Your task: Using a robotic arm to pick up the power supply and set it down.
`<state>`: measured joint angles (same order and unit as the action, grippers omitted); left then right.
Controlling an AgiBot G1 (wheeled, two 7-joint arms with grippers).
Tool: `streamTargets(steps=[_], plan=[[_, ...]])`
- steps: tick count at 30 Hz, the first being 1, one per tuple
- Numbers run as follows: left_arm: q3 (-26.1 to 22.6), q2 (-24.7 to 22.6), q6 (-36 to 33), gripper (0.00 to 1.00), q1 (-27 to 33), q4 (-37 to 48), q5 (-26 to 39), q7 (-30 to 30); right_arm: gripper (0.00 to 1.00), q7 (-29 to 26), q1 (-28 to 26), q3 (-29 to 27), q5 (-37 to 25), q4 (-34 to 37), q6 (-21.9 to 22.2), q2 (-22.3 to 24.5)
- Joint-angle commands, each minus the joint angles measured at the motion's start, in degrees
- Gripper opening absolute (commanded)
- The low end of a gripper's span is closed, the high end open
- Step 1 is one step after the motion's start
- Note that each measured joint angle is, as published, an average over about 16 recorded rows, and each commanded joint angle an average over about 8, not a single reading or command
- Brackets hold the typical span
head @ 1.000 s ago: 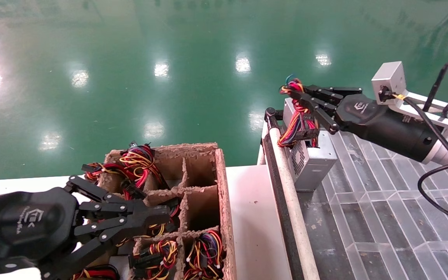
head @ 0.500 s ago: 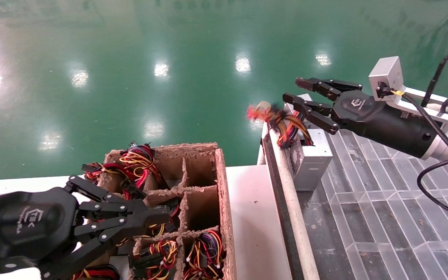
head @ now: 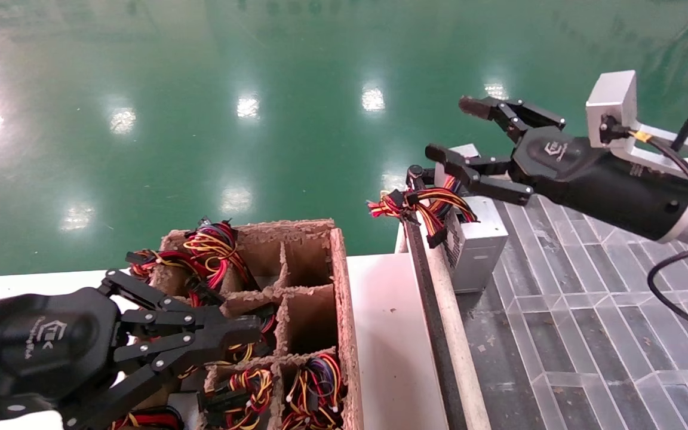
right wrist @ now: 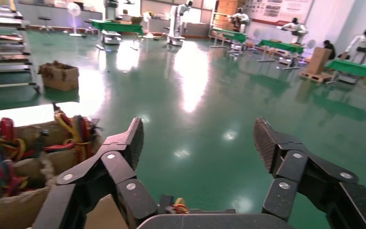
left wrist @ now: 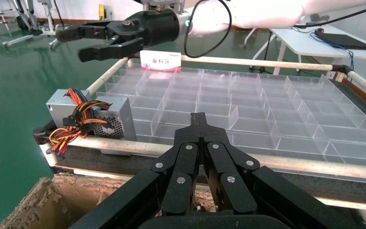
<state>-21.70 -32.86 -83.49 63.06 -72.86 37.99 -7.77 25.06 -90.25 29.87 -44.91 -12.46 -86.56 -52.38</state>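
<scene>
The left gripper (head: 248,334) hovers over the divided cardboard box (head: 338,280), unchanged over the last second; its fingers (left wrist: 198,138) lie pressed together with nothing between them, so that arm looks parked. Several cells of the box hold loose red-yellow-black wire bundles (head: 212,245).

To the right of the box, past the white ledge (head: 389,334), the power supply (head: 475,239) sits on the clear compartment tray (head: 589,334), just behind the tray's padded rail (head: 439,322) at its far-left corner, honeycomb grille facing the rail. Its wire bundle (head: 418,206) now droops out over the rail toward the green floor (head: 230,71); a second ago those wires were bunched up in the right gripper's fingers above the power supply.

The right gripper (head: 457,134) has since let go, lifted and drawn back. It hangs above and slightly beyond the power supply, claws spread wide and empty, touching neither the box nor its wires.

The set-down looks done: the unit rests on the tray unsupported. What remains, in my judgement, is only to withdraw the arm clear, taking care not to snag the trailing wires.
</scene>
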Motion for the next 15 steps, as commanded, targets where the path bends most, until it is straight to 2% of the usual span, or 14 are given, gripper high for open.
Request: streamTargets(steps=[1,9,10,15], plan=[[0.0,0.0,0.0,0.0,0.0,0.0,0.0,0.0,1.0,-1.09,0.86,-0.41,0.06,-1.97,0.01,0.53],[-0.01,0.0,0.0,0.0,0.0,0.0,0.0,0.0,1.0,-6.48,5.17,-2.49,0.53,-11.15,0.14,3.15],[-0.01,0.0,0.0,0.09,0.0,0.0,0.0,0.0,1.0,-7.17,5.73,-2.76,0.59,-12.32,0.16,3.48],[-0.01,0.0,0.0,0.72,0.0,0.0,-0.01,0.0,1.0,-10.53,8.42,-4.06,0.88,-18.04,0.24,5.11]])
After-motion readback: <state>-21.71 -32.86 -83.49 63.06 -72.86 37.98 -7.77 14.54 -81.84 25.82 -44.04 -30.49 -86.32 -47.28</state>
